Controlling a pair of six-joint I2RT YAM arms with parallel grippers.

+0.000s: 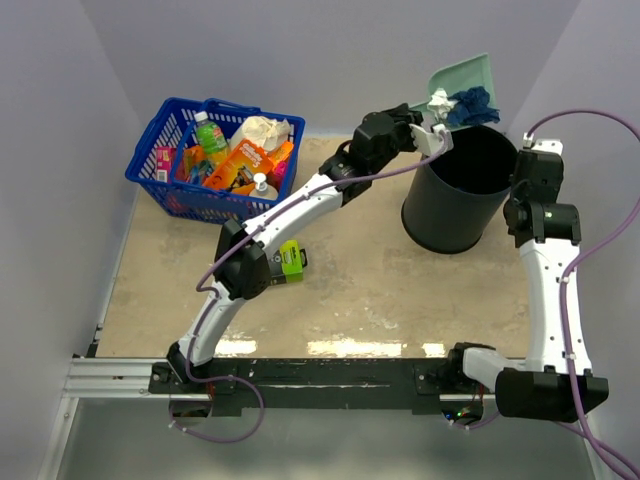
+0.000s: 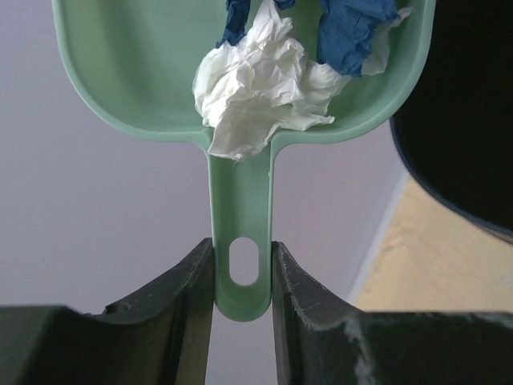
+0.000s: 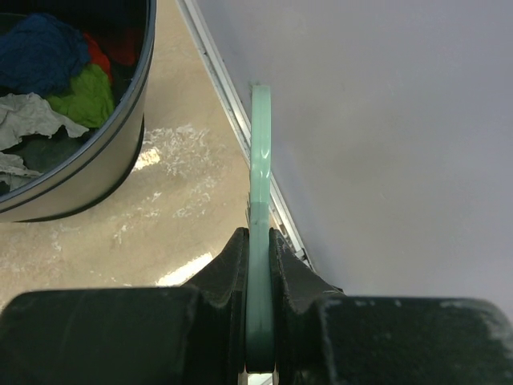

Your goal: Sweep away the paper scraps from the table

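Observation:
My left gripper [image 1: 432, 135] [image 2: 243, 257] is shut on the handle of the teal dustpan [image 1: 465, 80] [image 2: 144, 72] and holds it tilted above the far rim of the black bin [image 1: 460, 190] [image 2: 457, 120]. A whitish wad [image 1: 438, 100] [image 2: 260, 88] and a dark blue wad [image 1: 472, 103] [image 2: 353, 32] lie in the pan. My right gripper [image 1: 533, 165] [image 3: 258, 249] is shut on a thin teal brush handle [image 3: 260, 160] beside the bin, near the right wall. The bin [image 3: 120, 160] holds blue [image 3: 40, 52], red [image 3: 100, 56], green [image 3: 84, 96] and whitish [image 3: 28, 116] scraps. I see no scraps on the table [image 1: 370, 290].
A blue basket [image 1: 160, 150] full of groceries stands at the back left. A green-and-black box [image 1: 291, 262] lies on the table under my left arm. Grey walls close in the back and both sides.

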